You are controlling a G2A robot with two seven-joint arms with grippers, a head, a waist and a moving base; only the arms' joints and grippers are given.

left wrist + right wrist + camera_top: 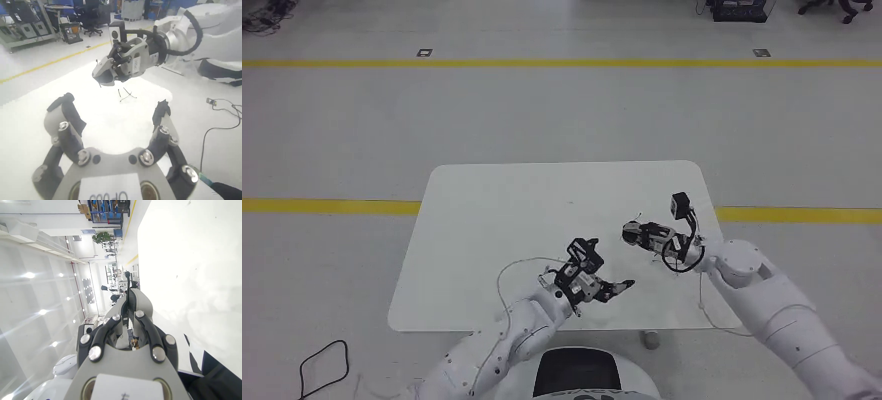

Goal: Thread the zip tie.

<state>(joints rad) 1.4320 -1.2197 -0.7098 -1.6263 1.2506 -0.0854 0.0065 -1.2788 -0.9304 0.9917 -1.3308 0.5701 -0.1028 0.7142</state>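
**Top view: open left gripper [113,107] facing the pinched zip tie [128,283]**

Over the table [472,230], near its edge closest to the robot, the left gripper is hanging with its fingers [65,106] spread wide, holding nothing. Just beyond it, toward the far edge, the right gripper [626,234] is clamping the zip tie between closed pads. The tie is running across those fingertips, sticking out on both sides, and is lying straight ahead of the left gripper. The next move is likely hinging on catching one free end.
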